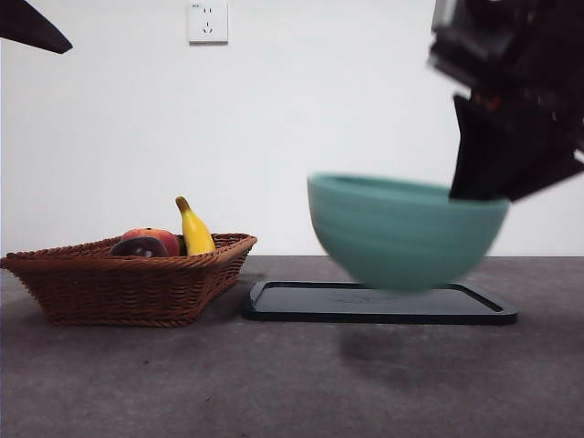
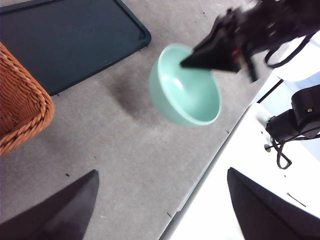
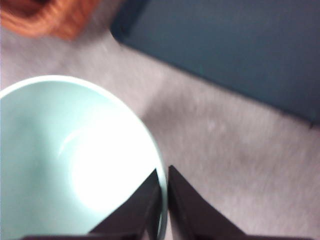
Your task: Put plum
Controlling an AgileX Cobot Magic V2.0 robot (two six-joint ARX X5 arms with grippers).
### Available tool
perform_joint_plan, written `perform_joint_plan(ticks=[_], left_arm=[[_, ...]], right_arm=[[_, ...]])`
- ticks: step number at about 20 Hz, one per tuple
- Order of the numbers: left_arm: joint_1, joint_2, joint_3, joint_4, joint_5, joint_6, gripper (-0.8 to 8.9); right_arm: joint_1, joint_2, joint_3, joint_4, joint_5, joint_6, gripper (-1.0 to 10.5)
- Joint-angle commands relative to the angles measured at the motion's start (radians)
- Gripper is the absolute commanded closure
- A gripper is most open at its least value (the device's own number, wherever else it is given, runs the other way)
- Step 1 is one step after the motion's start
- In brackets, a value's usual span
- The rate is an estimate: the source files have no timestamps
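Right gripper [image 1: 481, 187] clamps the rim of the green bowl [image 1: 404, 230], 1 jaw inside and 1 outside, jaws narrow on the rim; same grip shows in the right wrist view at [image 3: 164, 192] with the bowl [image 3: 70, 160] pale mint inside and nothing in it. Bowl hangs in the air, blurred, in front of the black tray [image 1: 379, 303], not touching it, shadow on the table [image 1: 274, 383] below. From the left wrist view the bowl [image 2: 187, 92] sits over grey tabletop just beside the tray [image 2: 65, 40] corner, right gripper [image 2: 192, 60] dark on its rim.

Left gripper [image 2: 162, 200] hovers high above the table, jaws wide apart, holding nothing; in the front view it is only a black tip at the upper corner [image 1: 32, 27].

Plum [image 1: 140, 246] lies in the wicker basket [image 1: 128, 283], dark maroon, touching the red-orange fruit [image 1: 157, 239] behind it, banana [image 1: 193, 230] upright just beside them. Basket stands on the table just beside the tray, well apart from the bowl. Wall socket [image 1: 207, 20] on the white wall behind
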Motion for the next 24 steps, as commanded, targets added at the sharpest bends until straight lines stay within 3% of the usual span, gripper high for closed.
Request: perform_joint_plan(ticks=[1, 9, 21, 24], left_arm=[[-0.003, 0.006, 0.013, 0.007, 0.003, 0.012, 4.11], [-0.003, 0.007, 0.013, 0.005, 0.003, 0.012, 4.12], [-0.003, 0.006, 0.013, 0.006, 0.003, 0.012, 4.11], [-0.003, 0.006, 0.013, 0.006, 0.003, 0.012, 4.11]], right_arm=[[0.018, 0.059, 0.0, 0.034, 0.002, 0.019, 9.4], [0.04, 0.209, 0.0, 0.096, 0.027, 0.019, 9.4], [0.055, 0.242, 0.0, 0.115, 0.03, 0.019, 9.3], [0.055, 0.242, 0.0, 0.115, 0.03, 0.02, 7.7]])
